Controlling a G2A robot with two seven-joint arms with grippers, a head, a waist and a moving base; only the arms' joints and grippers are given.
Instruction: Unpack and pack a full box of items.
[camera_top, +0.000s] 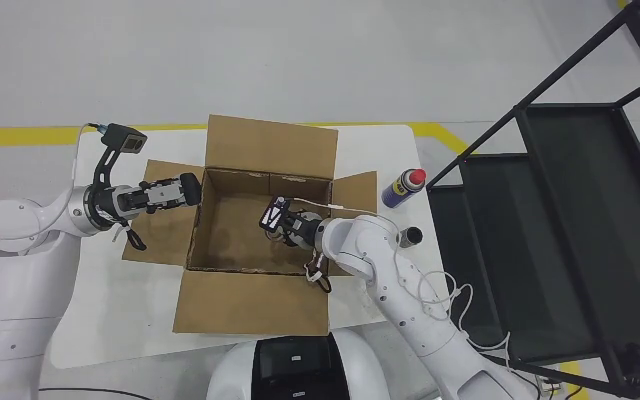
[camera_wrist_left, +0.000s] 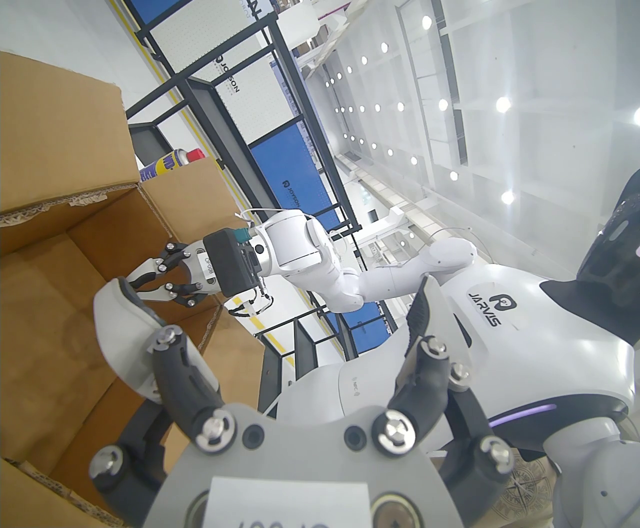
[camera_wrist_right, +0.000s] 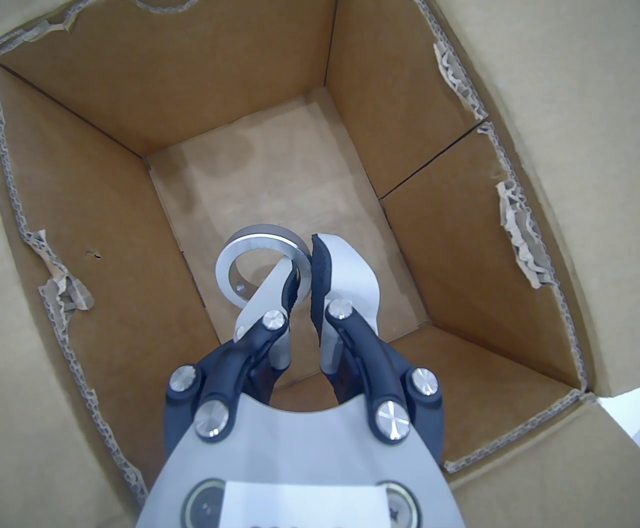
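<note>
My right claw (camera_wrist_right: 306, 272) is down inside the box (camera_wrist_right: 250, 75), pinched shut on the rim of a metal ring (camera_wrist_right: 260, 239). My left claw (camera_top: 192, 187) hangs wide open and empty over the box's left flap.

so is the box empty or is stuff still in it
Nearly empty: the box holds one metal ring, pinched by the right claw. The rest of its floor is bare cardboard.

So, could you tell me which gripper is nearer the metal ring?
Right. The right gripper is clamped on the ring inside the box; the left gripper hangs open over its side flap.
</note>
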